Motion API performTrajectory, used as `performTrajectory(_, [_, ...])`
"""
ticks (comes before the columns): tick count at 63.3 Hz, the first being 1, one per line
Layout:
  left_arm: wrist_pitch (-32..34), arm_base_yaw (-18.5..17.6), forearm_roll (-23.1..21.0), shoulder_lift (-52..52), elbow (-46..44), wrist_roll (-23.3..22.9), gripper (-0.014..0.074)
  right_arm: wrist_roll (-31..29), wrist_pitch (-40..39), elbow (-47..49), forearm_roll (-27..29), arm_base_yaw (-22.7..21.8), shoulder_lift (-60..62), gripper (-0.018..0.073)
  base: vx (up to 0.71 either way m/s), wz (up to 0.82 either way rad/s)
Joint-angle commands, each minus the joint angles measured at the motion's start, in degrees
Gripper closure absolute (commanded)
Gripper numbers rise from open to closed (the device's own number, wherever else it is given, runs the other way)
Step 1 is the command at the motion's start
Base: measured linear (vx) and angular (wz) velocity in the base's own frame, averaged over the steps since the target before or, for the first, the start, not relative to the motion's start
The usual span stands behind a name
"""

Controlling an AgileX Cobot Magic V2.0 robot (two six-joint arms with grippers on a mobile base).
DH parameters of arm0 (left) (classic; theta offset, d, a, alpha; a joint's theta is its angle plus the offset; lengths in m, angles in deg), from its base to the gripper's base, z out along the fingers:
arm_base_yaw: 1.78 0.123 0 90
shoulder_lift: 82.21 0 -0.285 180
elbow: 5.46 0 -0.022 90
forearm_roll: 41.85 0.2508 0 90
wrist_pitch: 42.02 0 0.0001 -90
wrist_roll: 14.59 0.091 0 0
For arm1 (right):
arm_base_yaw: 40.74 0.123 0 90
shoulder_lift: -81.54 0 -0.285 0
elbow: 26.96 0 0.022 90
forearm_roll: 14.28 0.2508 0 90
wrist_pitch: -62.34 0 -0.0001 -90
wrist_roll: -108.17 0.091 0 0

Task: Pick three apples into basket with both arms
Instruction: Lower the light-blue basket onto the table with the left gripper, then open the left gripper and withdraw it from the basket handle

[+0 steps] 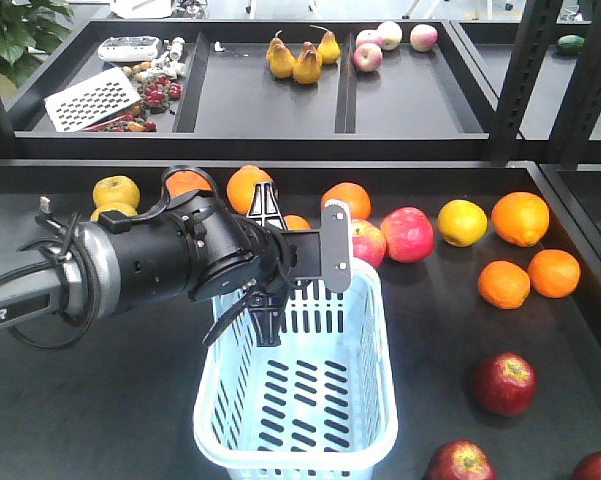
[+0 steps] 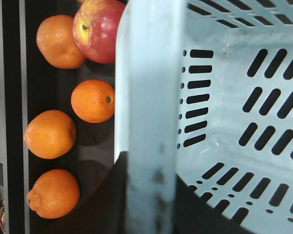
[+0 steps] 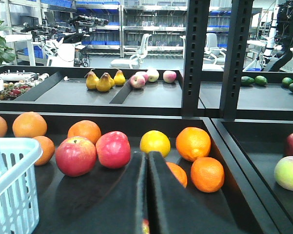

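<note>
The pale blue basket (image 1: 298,452) stands at the front centre of the dark table. My left gripper (image 1: 272,275) reaches in from the left to the basket's far left rim. In the left wrist view the left gripper (image 2: 151,168) is shut on the rim of the basket (image 2: 148,97), a dark finger on each side. Inside, the basket shows only its bare slotted bottom. Three dark red apples (image 1: 503,383) (image 1: 461,462) (image 1: 600,467) lie on the table right of the basket. My right gripper (image 3: 147,155) is shut, low over the table; it is out of the front view.
Oranges (image 1: 520,218), a yellow fruit (image 1: 462,222) and brighter pink-red apples (image 1: 407,233) lie along the table's back. More oranges (image 2: 92,100) sit just beyond the basket's rim. Pears (image 1: 306,62) lie on the rear shelf. Black posts (image 1: 525,70) rise at the right.
</note>
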State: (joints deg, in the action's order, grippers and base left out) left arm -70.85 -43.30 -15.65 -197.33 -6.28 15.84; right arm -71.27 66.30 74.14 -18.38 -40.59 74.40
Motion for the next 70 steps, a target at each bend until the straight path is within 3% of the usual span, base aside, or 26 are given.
performTrajectory(1, [2.9,0.0,0.1,3.0,-1.6,-0.9,0.0482,-0.6,-4.5,-0.7,-0.7,0.0,0.7,0.0568,0.0,0.0])
performTrajectory(18, [-1.3,-0.1,-3.6,3.1,-1.6,-0.8,0.0174,-0.6,-4.5,-0.7,-0.7,0.0,0.7,0.0568,0.0,0.0])
performTrajectory(30, [-4.7,-0.1,-6.4,4.0,-1.7,-0.8,0.0022,-0.6,-4.5,-0.7,-0.7,0.0,0.7,0.0568,0.0,0.0])
performTrajectory(54, [-8.0,-0.1,-13.4,14.3,-1.8,-1.0,0.0003,-0.6,-4.5,-0.7,-0.7,0.0,0.7,0.0568,0.0,0.0])
performTrajectory(61, [-10.0,1.5,-14.0,18.8,-1.8,-5.2,0.0003,-0.6,-4.5,-0.7,-0.7,0.0,0.7,0.0568,0.0,0.0])
performTrajectory(70, [-13.6,6.2,-14.5,24.6,-1.8,-12.3,0.0003,-0.6,-4.5,-0.7,-0.7,0.0,0.7,0.0568,0.0,0.0])
